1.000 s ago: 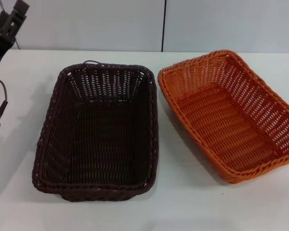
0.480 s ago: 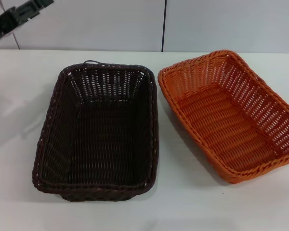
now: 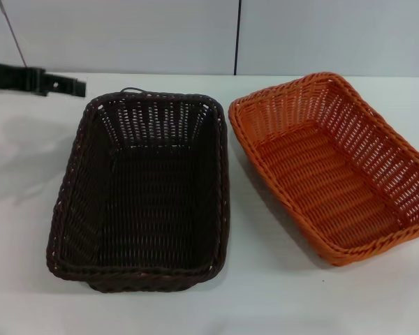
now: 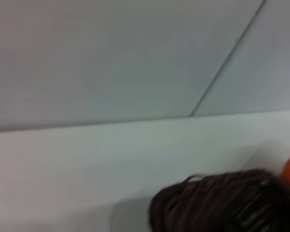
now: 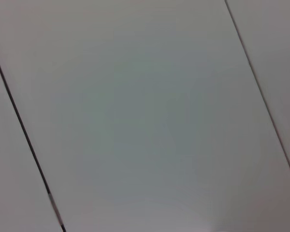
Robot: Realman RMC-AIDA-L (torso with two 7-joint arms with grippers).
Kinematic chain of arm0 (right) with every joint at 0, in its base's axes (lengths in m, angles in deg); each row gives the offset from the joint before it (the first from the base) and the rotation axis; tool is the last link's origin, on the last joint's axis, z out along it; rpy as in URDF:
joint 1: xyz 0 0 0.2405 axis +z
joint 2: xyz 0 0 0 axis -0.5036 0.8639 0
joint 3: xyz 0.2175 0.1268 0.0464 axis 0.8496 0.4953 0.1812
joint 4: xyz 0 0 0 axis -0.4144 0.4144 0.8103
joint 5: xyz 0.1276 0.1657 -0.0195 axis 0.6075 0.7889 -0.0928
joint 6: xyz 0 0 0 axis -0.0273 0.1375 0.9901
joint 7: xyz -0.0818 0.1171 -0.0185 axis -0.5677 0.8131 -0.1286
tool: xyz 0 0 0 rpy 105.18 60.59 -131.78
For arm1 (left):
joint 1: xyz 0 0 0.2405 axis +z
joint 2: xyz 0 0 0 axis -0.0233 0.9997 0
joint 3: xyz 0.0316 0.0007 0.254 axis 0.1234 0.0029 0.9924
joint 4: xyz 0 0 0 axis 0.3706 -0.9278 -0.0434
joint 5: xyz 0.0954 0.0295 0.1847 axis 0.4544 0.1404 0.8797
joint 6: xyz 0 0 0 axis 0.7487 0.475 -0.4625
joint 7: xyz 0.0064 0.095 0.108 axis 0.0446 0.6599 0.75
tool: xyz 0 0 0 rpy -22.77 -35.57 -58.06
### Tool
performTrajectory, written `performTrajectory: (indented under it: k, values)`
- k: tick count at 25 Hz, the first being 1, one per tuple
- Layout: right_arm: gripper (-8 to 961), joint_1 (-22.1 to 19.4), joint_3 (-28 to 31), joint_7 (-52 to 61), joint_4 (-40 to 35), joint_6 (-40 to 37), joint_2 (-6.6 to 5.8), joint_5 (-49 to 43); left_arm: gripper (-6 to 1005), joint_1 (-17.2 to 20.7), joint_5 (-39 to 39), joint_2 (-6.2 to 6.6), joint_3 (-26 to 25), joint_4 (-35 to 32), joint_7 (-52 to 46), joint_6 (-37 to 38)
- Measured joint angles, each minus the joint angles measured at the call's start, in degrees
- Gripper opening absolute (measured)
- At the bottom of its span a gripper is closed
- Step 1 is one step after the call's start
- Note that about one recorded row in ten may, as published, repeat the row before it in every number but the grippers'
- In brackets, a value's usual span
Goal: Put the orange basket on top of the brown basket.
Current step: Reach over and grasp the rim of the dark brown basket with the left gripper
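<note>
Head view: the orange basket sits on the white counter just right of the brown basket (not stacked). Left pincer hovers far-left; open or closed, can't tell. Left wrist: brown basket's rim. Right wrist: blank wall only.

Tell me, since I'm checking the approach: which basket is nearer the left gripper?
The brown basket; the left gripper hovers beside its far-left corner, the orange basket lies farther right.

Left gripper: flat black bar, long and narrow, squared tip, one small pale mark along its length. Thin grey wall seam behind it. Right arm: none visible.
</note>
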State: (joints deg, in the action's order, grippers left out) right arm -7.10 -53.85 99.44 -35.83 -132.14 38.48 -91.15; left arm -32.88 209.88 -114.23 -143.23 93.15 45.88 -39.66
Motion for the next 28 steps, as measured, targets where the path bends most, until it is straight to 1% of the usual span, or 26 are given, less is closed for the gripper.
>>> performTrajectory:
  k: [2, 4, 5, 6, 9, 10, 11, 12, 16, 18, 19, 23, 24, 25, 28]
  values:
    - [806, 0.26, 0.15, -0.91, 0.01, 0.62, -0.07, 0.21, 858, -0.85, 5.84, -2.17, -1.53, 3.28, -1.91, -2.66]
    - [805, 0.40, 0.34, -1.72, 0.03, 0.94, -0.08, 0.34, 858, -2.03, 10.41, -3.65, -2.72, 5.21, -3.11, -5.84]
    - [805, 0.45, 0.40, -1.92, 0.05, 0.99, -0.08, 0.38, 858, -2.03, 10.41, -3.65, -2.72, 5.21, -3.11, -5.84]
    - [805, 0.46, 0.42, -1.99, 0.06, 1.00, -0.08, 0.41, 858, -2.89, 13.65, -4.48, -2.96, 6.18, -4.10, -7.97]
    - [805, 0.47, 0.45, -2.06, 0.04, 1.03, -0.10, 0.45, 858, -2.89, 13.65, -4.48, -2.96, 6.18, -4.10, -7.97]
    - [805, 0.48, 0.45, -2.09, 0.02, 1.04, -0.10, 0.45, 858, -4.47, 19.82, -6.94, -3.01, 7.27, -5.52, -10.88]
    - [805, 0.49, 0.46, -2.10, 0.02, 1.04, -0.11, 0.45, 857, -4.47, 19.82, -6.94, -3.01, 7.27, -5.52, -10.88]
    - [805, 0.53, 0.47, -2.10, 0.02, 1.05, -0.10, 0.45, 857, -4.91, 20.67, -7.71, -2.98, 7.12, -5.58, -11.54]
    - [804, 0.74, 0.48, -2.12, 0.12, 1.05, -0.11, 0.45, 857, -4.91, 20.67, -7.71, -2.98, 7.12, -5.58, -11.54]
    - [804, 0.78, 0.48, -2.13, 0.16, 1.05, -0.11, 0.45, 857, -5.47, 22.48, -9.97, -2.64, 6.66, -5.82, -11.84]
    - [804, 0.80, 0.48, -2.13, 0.19, 1.05, -0.10, 0.45, 857, -5.48, 23.38, -10.36, -2.35, 6.31, -5.97, -11.57]
    - [804, 0.80, 0.48, -2.15, 0.34, 1.05, 0.00, 0.45, 857, -5.49, 23.84, -10.52, -2.12, 6.00, -6.07, -11.32]
    - [804, 0.80, 0.48, -2.15, 0.36, 1.06, 0.05, 0.45, 857, -5.57, 24.28, -10.52, -0.83, 3.09, -6.22, -9.82]
    - [803, 0.79, 0.46, -2.16, 0.36, 1.06, 0.08, 0.45, 857, -5.57, 24.32, -10.47, -0.64, 1.96, -6.21, -9.10]
    - [803, 0.78, 0.35, -2.16, 0.42, 1.06, 0.20, 0.45, 857, -5.57, 24.32, -10.47, -0.64, 1.96, -6.21, -9.10]
